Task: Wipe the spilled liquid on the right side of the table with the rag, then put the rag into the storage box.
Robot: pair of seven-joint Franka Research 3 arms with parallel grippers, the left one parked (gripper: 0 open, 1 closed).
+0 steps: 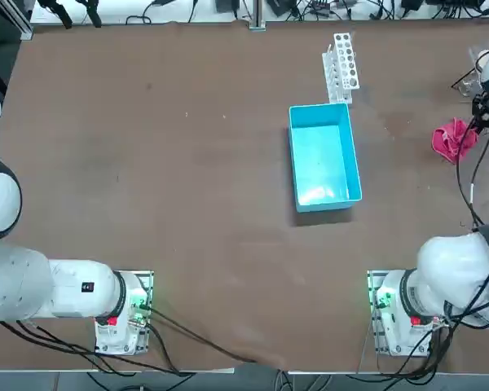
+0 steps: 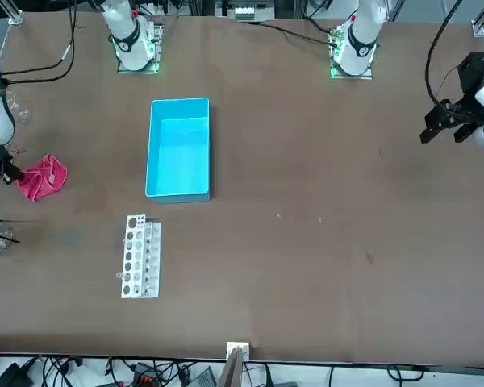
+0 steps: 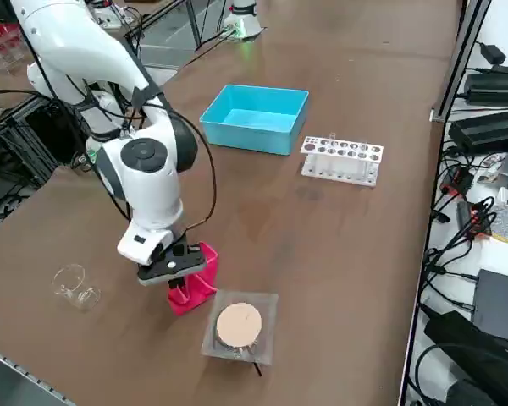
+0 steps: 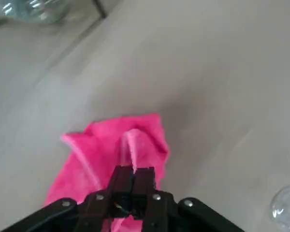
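The job looked to be at its pick-up step: the right gripper (image 4: pixel 134 170) was down at the rag (image 1: pixel 454 140), and neither the wiping nor the boxing seemed done. The rag sat bunched on the right side of the table (image 1: pixel 228 277), well apart from the box (image 1: pixel 324 204) and to the right of it.

The tool's two fingers were drawn together, with next to no gap between them, clamped on a raised fold of the cloth. The rest of the rag spread out around and beneath the tips, seemingly resting on the tabletop. It was a narrow pinch on a soft thing, so I'd have expected the loose parts to trail and perhaps fold under once it moved.

A faint reddish blotch (image 1: pixel 398 122) showed between the rag and the rack (image 1: pixel 341 69) — the spill, I judged, though its edges were hard to make out. The next move called for carrying the rag over to that mark, keeping it low, and rubbing with the cloth flat enough that the hard tips didn't scrape. Too light a press might have left the patch wet. The glass (image 3: pixel 78 288) stood well off from that path — no great worry. Only after the wipe would the box be due.
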